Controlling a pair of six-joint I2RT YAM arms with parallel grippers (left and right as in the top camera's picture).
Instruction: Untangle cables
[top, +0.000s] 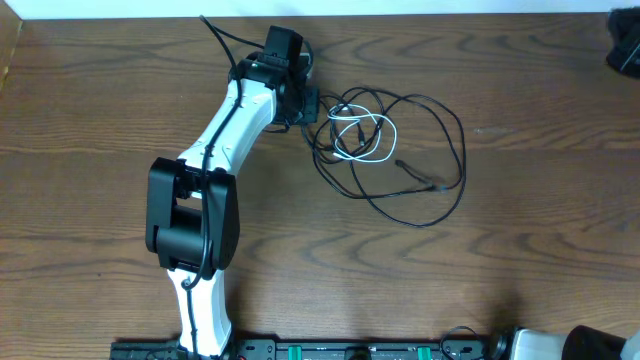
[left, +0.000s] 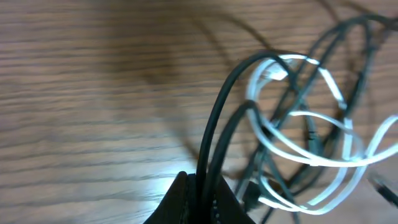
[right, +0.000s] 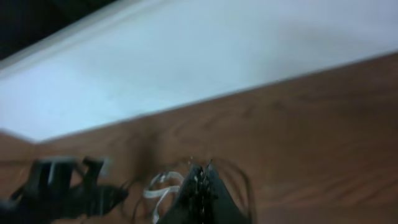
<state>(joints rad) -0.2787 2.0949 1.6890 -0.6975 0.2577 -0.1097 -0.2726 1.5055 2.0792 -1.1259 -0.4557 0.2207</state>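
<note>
The black cable (top: 462, 150) lies in wide loops on the wooden table, right of centre at the back. The white cable (top: 392, 135) is coiled inside its left part, crossing it. My left gripper (top: 308, 103) is at the tangle's left edge. In the left wrist view it (left: 205, 190) is shut on two strands of the black cable (left: 217, 118), with the white cable (left: 311, 162) looping just beyond. My right gripper (right: 202, 171) is shut and empty, held above the table. It faces the white cable (right: 158, 183) from afar and is in the top right corner of the overhead view.
The wooden table (top: 100, 120) stretches wide to both sides. My right gripper is held over the far right corner. The left arm (top: 230, 130) slants across the left middle. The right arm's base (top: 545, 345) is at the front edge.
</note>
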